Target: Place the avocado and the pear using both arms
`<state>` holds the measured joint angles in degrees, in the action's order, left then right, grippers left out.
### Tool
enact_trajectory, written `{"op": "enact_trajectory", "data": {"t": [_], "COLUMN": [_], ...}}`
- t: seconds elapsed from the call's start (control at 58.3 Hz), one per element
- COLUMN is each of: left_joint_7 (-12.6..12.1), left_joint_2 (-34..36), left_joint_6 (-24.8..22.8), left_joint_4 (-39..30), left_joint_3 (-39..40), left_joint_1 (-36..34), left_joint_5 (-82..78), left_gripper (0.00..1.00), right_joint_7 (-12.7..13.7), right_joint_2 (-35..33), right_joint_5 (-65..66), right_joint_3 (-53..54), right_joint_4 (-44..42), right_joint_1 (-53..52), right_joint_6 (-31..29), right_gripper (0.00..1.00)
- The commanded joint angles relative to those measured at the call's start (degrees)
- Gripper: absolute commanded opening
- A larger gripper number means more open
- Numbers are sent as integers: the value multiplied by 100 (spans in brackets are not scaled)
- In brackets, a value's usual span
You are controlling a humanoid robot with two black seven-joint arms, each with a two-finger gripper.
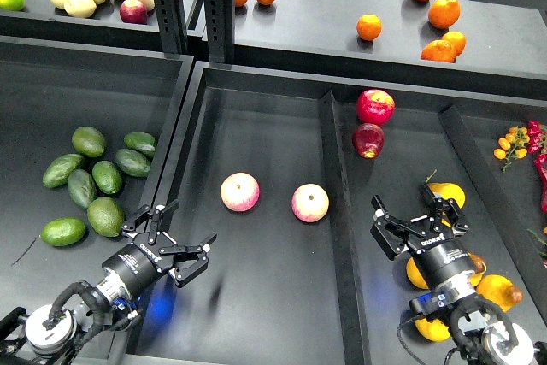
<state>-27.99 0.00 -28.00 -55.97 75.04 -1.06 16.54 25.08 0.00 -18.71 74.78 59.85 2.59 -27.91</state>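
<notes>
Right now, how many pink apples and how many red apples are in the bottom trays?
Pink apples: 2
Red apples: 2
Total: 4

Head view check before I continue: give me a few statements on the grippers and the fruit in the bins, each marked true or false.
1. The left gripper is open and holds nothing. True.
2. The right gripper grips a red apple. False: it is open, by the yellow pears.
3. The green avocados lie in the left bin. True.
4. The middle bin holds oranges. False: two pinkish apples lie there.
</notes>
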Motion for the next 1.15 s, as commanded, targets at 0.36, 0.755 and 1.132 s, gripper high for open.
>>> {"op": "enact_trajectory", "data": {"t": [0.36, 0.755, 1.132], "left_joint_7": [-1, 39, 57], "left_joint_2": [0, 0, 0], "left_joint_6": [0, 0, 0], "left_joint_4": [-608, -1233, -1039], "left_joint_3": [-16, -42, -24], "left_joint_1": [-79, -70, -44], "left_joint_5": [34, 34, 34], "left_gripper": [99, 99, 99], "right_joint_7": [-91, -134, -293], "right_joint_2": [0, 0, 0], "right_joint_5": [298, 272, 263], "right_joint_3": [90, 292, 292], "right_joint_4": [1002, 1091, 1047], "right_joint_1": [576, 576, 568], "right_joint_6": [-9, -9, -9], "right_gripper": [99, 99, 99]}}
